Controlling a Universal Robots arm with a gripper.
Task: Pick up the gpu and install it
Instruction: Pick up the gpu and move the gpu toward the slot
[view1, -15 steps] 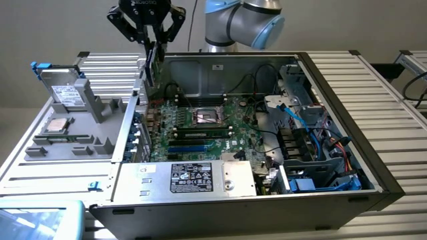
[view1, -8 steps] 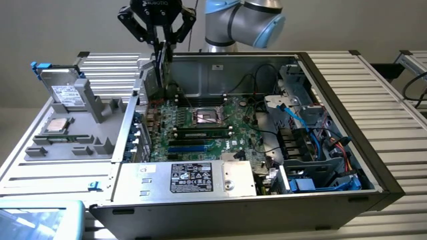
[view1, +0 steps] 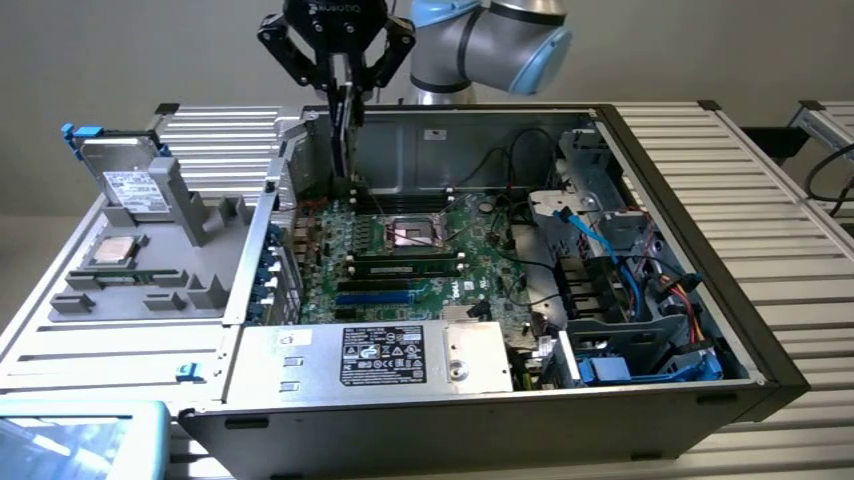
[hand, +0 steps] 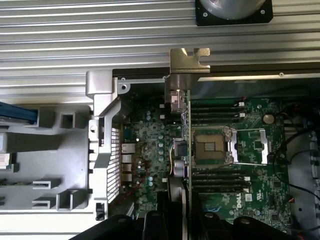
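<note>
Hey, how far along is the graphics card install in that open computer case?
Done: the pickup, it seems. The gripper has its jaws closed on the gpu, which is held upright.
In hand: the card hangs over the motherboard inside the open case.
Left: seating. The card is in no slot yet, and the blue slots look empty.

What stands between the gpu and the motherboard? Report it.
Nothing visible. The tool holds the gpu edge-on over the open case. The motherboard under it lies unobstructed, and the cables sit toward the exterior view's right.
</note>
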